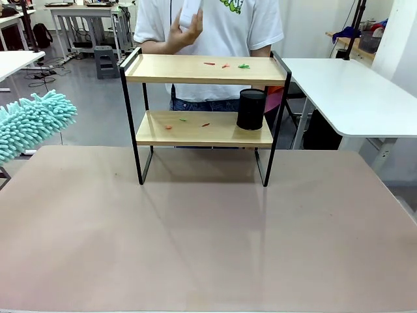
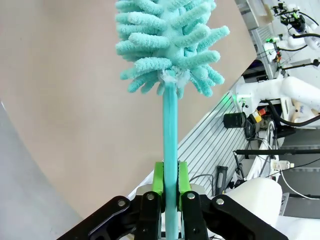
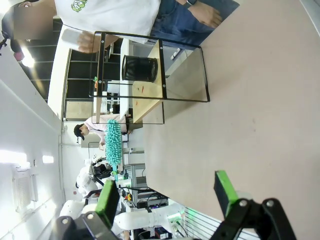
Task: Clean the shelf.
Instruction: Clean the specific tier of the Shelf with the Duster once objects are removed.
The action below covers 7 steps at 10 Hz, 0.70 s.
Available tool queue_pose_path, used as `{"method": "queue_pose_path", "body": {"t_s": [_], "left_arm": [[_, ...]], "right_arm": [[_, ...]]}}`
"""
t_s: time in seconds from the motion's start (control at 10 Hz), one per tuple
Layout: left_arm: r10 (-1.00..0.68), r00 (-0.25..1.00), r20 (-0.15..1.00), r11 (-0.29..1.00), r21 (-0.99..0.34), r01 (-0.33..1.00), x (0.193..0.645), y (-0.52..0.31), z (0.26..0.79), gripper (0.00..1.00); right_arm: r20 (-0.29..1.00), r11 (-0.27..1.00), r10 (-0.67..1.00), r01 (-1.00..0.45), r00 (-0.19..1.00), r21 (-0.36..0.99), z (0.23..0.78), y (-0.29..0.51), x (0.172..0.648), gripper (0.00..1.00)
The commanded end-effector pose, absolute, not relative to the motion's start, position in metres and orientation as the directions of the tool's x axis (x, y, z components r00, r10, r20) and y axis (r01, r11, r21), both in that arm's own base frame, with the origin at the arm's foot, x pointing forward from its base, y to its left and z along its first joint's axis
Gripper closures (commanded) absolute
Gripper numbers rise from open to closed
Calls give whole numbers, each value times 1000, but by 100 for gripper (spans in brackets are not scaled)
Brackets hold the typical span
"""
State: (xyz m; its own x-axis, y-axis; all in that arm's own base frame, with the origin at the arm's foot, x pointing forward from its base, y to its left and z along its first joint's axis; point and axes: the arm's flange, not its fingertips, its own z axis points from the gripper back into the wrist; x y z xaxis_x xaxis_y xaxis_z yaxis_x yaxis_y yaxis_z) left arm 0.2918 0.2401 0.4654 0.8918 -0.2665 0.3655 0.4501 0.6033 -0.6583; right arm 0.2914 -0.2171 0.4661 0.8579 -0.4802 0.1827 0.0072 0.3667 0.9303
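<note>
Tan worktop (image 1: 208, 248) spreads nearest the front camera; toward its far edge stands the shelf (image 1: 176, 68), upright on its four legs; red and green scraps (image 1: 225, 65) lie on both boards; a black cup (image 1: 251, 109) stands at the right end of the lower board; a teal duster (image 1: 32, 124) pokes in at the left edge, well apart from the shelf; behind the shelf a person (image 1: 215, 26) holds up a white object (image 1: 190, 12).

Left wrist view: the left hand (image 2: 171, 172) is clenched on the duster's handle, a green pad on either side; the fluffy head hangs over the worktop.

Right wrist view: the right hand (image 3: 166, 192) is released, fingers wide with nothing between them; the shelf stands far across the worktop, seen sideways.
</note>
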Motion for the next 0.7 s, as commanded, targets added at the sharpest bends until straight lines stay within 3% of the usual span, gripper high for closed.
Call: {"method": "queue_pose_path", "body": {"t_s": [0.0,0.1,0.4,0.6], "left_arm": [[-262,897,356,601,-667,441,289,239,469,99],[-267,892,366,603,-658,450,292,240,465,88],[-193,802,565,686,-507,522,296,174,583,88],[-208,773,599,701,-460,545,310,124,643,88]], "right_arm": [[212,364,-480,-27,851,931,466,-216,293,0],[212,364,-480,-27,851,931,466,-216,293,0],[212,364,-480,-27,851,931,466,-216,293,0],[212,364,-480,-27,851,931,466,-216,293,0]]}}
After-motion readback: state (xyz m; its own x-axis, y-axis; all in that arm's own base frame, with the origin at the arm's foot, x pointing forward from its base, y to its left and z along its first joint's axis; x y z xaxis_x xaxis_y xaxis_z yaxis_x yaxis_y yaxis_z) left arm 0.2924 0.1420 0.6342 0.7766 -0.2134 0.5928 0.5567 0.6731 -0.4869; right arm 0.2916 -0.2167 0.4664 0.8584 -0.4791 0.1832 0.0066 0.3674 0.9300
